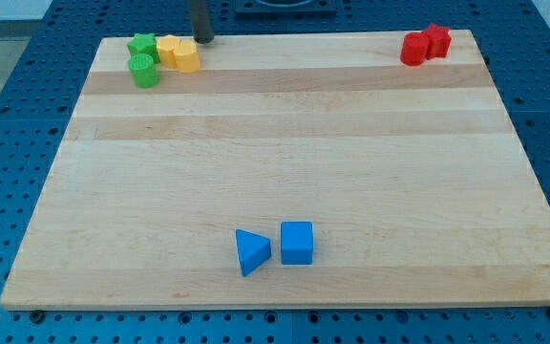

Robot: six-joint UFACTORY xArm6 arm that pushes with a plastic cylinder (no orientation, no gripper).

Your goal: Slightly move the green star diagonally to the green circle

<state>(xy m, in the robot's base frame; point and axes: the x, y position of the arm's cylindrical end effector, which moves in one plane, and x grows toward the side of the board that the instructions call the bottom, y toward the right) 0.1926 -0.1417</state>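
Observation:
The green star [142, 44] lies at the board's top left corner. The green circle [144, 71] sits just below it, touching or nearly touching. Two yellow blocks [178, 53] lie right of the green star, touching it. My tip [201, 39] stands at the board's top edge, just right of the yellow blocks and apart from the green star.
Two red blocks [424, 45] sit together at the top right corner. A blue triangle [251, 251] and a blue cube [296, 242] lie side by side near the bottom middle. The wooden board [285, 153] rests on a blue perforated table.

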